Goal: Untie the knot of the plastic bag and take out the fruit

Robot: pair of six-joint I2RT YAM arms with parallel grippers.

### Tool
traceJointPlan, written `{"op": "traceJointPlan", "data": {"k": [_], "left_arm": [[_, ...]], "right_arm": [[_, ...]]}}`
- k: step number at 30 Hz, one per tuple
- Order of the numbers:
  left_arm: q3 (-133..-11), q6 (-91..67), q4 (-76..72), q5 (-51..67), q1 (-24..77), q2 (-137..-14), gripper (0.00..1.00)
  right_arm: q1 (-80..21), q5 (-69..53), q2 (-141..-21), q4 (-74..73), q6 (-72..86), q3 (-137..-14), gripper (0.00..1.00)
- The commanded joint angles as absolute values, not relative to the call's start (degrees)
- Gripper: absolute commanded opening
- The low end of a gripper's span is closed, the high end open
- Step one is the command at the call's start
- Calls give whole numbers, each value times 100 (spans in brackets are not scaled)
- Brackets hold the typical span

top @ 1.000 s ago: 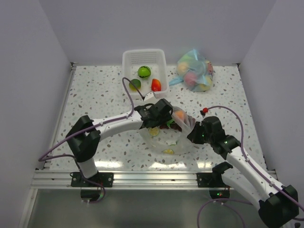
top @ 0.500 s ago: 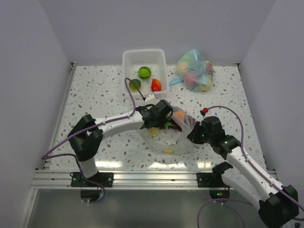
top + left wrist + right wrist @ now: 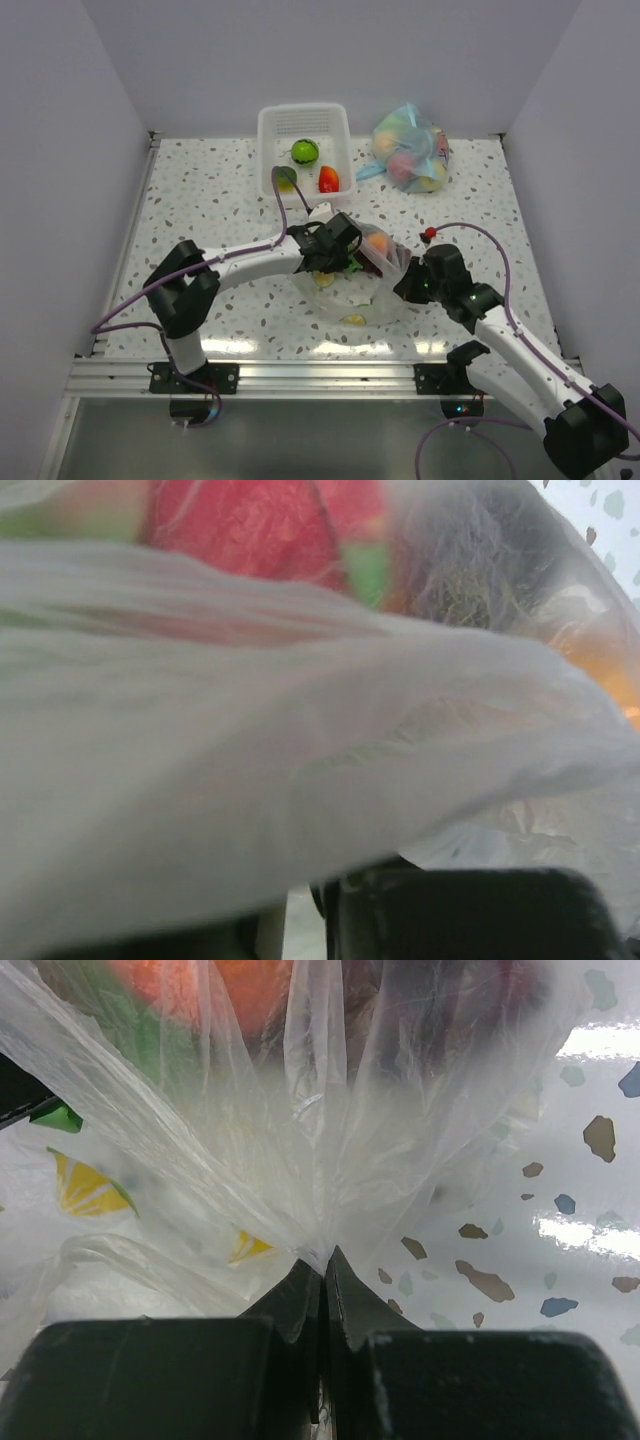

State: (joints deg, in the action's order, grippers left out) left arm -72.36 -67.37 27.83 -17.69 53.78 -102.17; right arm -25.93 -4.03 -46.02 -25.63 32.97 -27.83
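Left claw [image 3: 343, 254] slightly nearer, plastic bag [image 3: 348, 300] in right claw [image 3: 322, 1262]

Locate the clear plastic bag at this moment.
In the top view, the plastic bag lies front-centre on the table, between the left claw and the right claw, nearer than the white basket.

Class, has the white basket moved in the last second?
No. The basket stays against the back wall, in the same spot left of the blue bag.

Plastic bag [image 3: 300, 760] apparently crowds left fingers [image 3: 460, 920].
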Motion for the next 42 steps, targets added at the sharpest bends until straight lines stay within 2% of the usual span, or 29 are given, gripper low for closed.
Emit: {"op": "traceJointPlan", "data": {"k": [1,7,14,30,38,42], "left_arm": [[-7189,-6408,2654,-1556,5326,-10283,19],[-7111,-5916,2856,-1600,5326,-9880,0],[-6908,-5020,3260,-1415,5370,-9080,0],[-6917,-2656,3551,438,5537,-7692,0],[-7408,-2540,2910,782,5441,-7172,0],[-7936,-2759,2629,1089,4837,-7329,0]], "right_arm": [[-2593,-360,-4632,-2417,3287,-2944,0],[-2593,-229,-4605,-2479,3278,-2988,0],[-2593,-71,-4737,-2417,3287,-3138,0],[-2602,88,-5054,-2364,3375,-3278,0],[-2602,18,-4975,-2496,3401,-3199,0],[-2602,18,-4852,-2636,3401,-3147,0]]}}
